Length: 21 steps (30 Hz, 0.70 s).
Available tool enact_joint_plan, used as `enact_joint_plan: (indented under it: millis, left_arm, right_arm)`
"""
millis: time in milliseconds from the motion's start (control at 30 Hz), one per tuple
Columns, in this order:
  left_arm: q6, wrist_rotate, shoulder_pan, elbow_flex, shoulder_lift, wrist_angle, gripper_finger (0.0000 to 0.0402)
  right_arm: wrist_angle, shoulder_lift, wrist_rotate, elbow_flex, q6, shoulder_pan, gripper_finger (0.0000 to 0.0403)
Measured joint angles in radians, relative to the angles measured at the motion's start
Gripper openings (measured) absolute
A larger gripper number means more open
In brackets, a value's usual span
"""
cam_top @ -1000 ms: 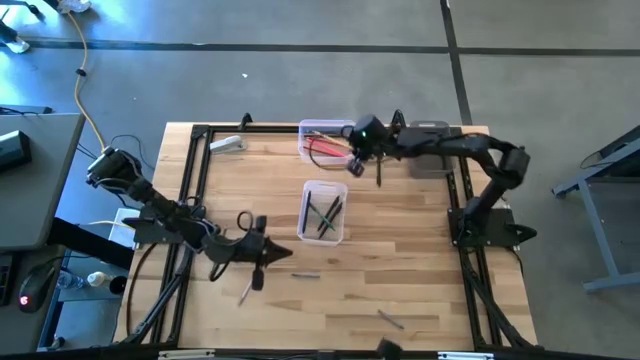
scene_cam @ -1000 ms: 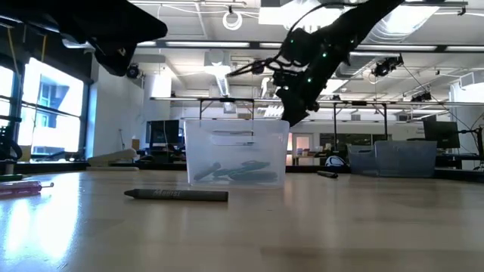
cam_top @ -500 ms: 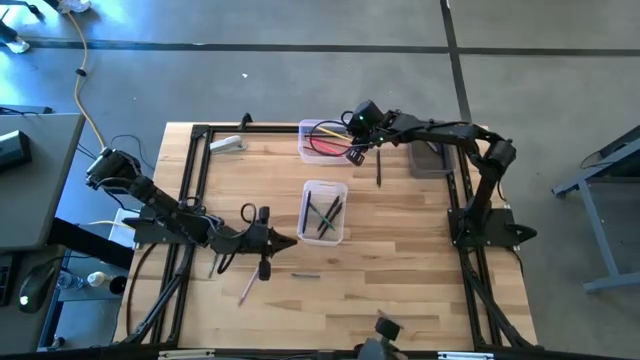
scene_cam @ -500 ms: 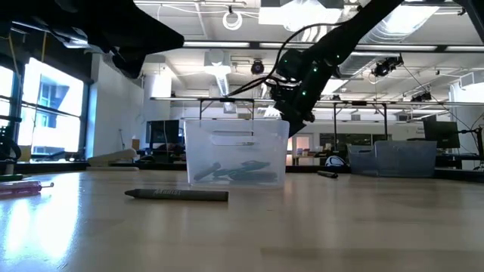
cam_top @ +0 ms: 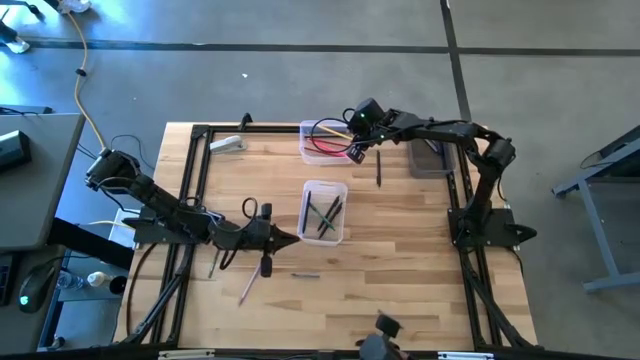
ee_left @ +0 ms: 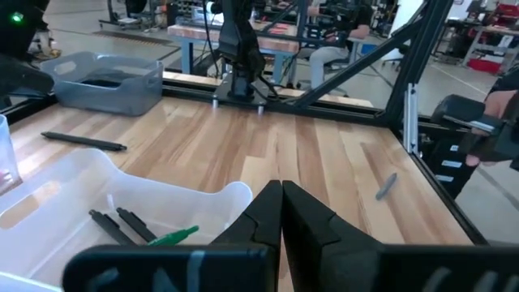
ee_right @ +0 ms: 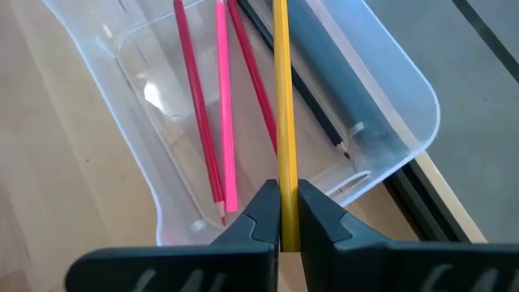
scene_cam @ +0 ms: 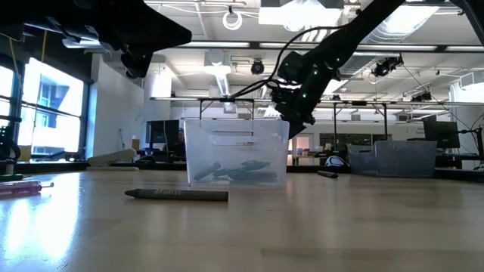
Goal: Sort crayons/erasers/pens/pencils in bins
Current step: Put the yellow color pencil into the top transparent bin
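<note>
Since a second ago the right arm has settled a little lower at the far clear bin (cam_top: 326,141), and the left arm has slid forward toward the middle clear bin (cam_top: 324,211).

Nearest me, a dark crayon (scene_cam: 176,195) lies flat on the table (cam_top: 400,270), with a pink pencil (cam_top: 246,289) and a small grey piece (cam_top: 389,318) also loose at this end. The left gripper (ee_left: 280,212) hangs empty with its fingers pressed together, its tips at the rim of the middle bin, where dark pens and a green one (ee_left: 172,237) lie.

Farther off, the right gripper (ee_right: 285,217) is clamped on a yellow pencil (ee_right: 281,97). That pencil's long axis runs straight out from the fingers, along the far bin's length, in line with the red and pink pencils (ee_right: 219,105) lying in it. It sits over the bin, not in it. I'd judge the coming move is a release, and with the pencil already lined up lengthwise it should fall inside the walls.

A dark pen (cam_top: 378,173) lies loose just beside that bin, and the smoky grey bin (cam_top: 432,158) stands at the far right corner.
</note>
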Motion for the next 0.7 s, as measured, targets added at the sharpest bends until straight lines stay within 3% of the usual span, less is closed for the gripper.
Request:
enact_joint_plan:
  millis: [300,700]
  left_arm:
    - [0.008,0.000,0.000,0.000,0.000,0.000,0.0000]
    - [0.008,-0.001,0.000,0.000,0.000,0.000,0.0000]
  right_arm:
    - [0.099,0.013,-0.073,0.000,0.034,0.020,0.0007]
    - [0.144,0.068,-0.063,-0.001,0.029,0.017,0.0013]
